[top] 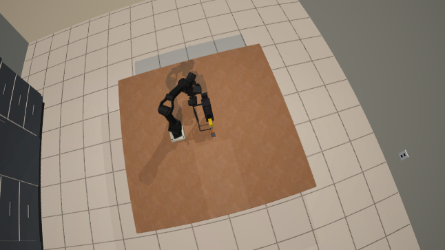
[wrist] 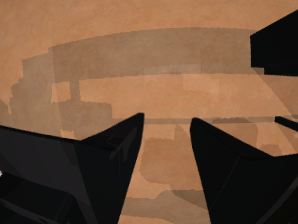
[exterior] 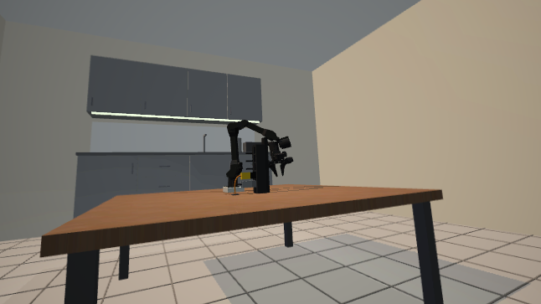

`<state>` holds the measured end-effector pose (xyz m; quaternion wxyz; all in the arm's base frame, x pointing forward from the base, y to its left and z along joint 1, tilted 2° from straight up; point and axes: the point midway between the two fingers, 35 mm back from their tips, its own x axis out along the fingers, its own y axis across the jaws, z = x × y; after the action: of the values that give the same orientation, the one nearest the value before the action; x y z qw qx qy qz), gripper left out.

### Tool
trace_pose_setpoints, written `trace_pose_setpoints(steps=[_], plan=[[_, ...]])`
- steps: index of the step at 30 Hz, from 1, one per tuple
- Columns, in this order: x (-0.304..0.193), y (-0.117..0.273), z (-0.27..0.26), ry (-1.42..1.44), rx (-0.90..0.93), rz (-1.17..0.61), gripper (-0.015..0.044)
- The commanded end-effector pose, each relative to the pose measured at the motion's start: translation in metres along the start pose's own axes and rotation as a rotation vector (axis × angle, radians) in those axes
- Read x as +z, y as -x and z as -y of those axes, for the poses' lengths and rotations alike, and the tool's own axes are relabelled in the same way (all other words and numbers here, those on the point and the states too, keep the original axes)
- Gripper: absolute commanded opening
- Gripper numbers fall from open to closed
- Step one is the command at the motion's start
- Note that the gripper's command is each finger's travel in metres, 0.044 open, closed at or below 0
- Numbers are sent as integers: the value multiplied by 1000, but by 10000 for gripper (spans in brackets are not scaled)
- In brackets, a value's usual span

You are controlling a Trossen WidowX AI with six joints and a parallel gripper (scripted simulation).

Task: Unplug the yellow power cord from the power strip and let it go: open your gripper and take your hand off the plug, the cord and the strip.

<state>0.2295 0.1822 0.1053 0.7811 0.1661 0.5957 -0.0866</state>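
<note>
The yellow power cord [top: 210, 122] is, as far as the top view shows, not yet out: its yellow plug sits against the lower end of the upright black power strip [top: 207, 107], and a thin orange lead runs from it down to a small grey block [top: 213, 134] on the desk [top: 241, 164]. In the exterior view the plug [exterior: 246, 175] shows low on the strip's left side, pressed to it, so I judge it plugged in.

The tool [exterior: 280, 170] hangs on the opposite side of the strip from the plug, near the strip but apart from it, pointing down at the desk. In the wrist view its two dark fingers stand partly drawn together with only bare wood between them, so it pinches nothing.

Nothing of the task looks done. Left to do, by my reading: bring the tool round to the plug, grip it, pull it free of the socket, then spread the fingers and withdraw from plug, cord and strip.

No brand, label or writing is legible anywhere.
</note>
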Motion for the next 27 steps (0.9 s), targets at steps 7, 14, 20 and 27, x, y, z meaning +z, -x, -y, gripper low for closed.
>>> trace_pose_setpoints(steps=[7,14,20,27], plan=[[57,22,-41,16,225,79,160],[109,45,-52,-9,353,179,160],[157,70,-53,-32,447,290,160],[199,95,-35,-104,495,390,160]])
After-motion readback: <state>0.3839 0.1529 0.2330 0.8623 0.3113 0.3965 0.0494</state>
